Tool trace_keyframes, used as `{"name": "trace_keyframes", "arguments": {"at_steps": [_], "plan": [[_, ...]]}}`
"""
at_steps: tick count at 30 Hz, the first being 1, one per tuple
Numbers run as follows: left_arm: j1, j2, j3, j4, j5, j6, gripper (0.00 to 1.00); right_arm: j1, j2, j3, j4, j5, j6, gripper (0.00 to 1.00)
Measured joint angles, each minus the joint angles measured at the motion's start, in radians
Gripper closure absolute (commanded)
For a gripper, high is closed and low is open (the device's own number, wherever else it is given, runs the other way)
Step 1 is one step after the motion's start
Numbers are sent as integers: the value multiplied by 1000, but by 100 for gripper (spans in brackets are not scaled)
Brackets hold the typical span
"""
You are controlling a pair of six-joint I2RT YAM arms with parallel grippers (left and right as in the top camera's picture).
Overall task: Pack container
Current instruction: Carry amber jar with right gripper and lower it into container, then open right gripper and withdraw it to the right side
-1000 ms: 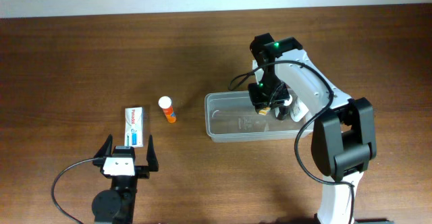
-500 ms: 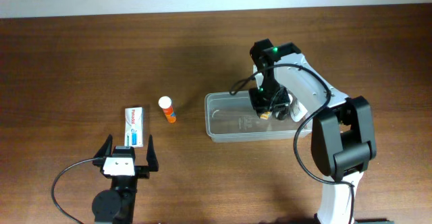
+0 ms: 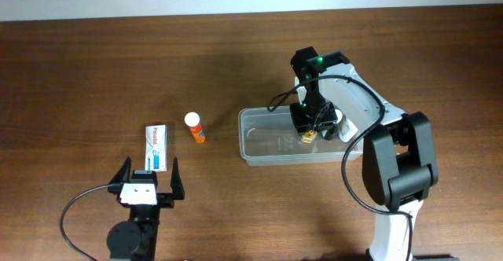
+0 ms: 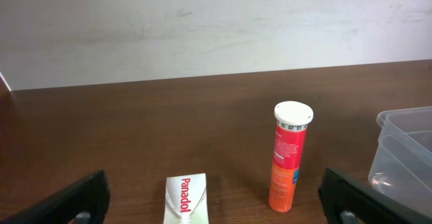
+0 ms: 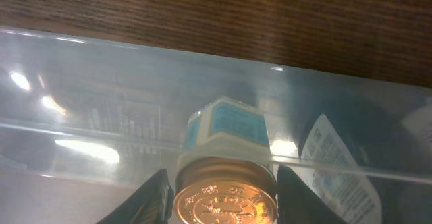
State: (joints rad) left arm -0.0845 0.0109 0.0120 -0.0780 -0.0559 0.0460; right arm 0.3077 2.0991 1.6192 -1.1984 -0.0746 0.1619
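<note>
Right fingers (image 5: pixel 290 198) have sunk lower into the clear container (image 3: pixel 255 147), right of centre on the desk (image 3: pixel 94 64). They flank a gold-capped bottle (image 5: pixel 226 198); grip or release cannot be told. Left fingers (image 4: pixel 71 200) stay wide, idle. Probably a drop-off: tube (image 3: pixel 194 127) and box (image 3: pixel 158 146) remain unpacked.

Upright tube (image 4: pixel 289 155) beside carton (image 4: pixel 185 198) (gap between)

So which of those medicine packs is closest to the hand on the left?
The Panadol box, lying flat just ahead of the open left hand. The orange tube stands farther off; the gold-capped bottle is over at the container.
</note>
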Motion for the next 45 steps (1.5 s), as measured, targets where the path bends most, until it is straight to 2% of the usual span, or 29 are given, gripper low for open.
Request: {"name": "trace_keyframes", "arguments": {"at_steps": [9, 17, 21, 25, 27, 29, 38, 45], "plan": [[0, 0, 0, 0, 0, 0, 1, 0, 0, 29, -47, 0, 0, 55], [0, 0, 0, 0, 0, 0, 1, 0, 1, 271, -199, 25, 0, 54], [0, 0, 0, 0, 0, 0, 1, -2, 2, 444, -312, 70, 5, 41], [0, 0, 0, 0, 0, 0, 1, -27, 2, 630, -420, 167, 62, 15], [0, 0, 0, 0, 0, 0, 1, -71, 1, 711, -475, 204, 92, 3], [0, 0, 0, 0, 0, 0, 1, -168, -3, 777, -493, 237, 123, 0], [0, 0, 0, 0, 0, 0, 1, -568, -6, 767, -494, 243, 153, 2], [0, 0, 0, 0, 0, 0, 1, -752, -6, 699, -494, 230, 156, 2]]}}
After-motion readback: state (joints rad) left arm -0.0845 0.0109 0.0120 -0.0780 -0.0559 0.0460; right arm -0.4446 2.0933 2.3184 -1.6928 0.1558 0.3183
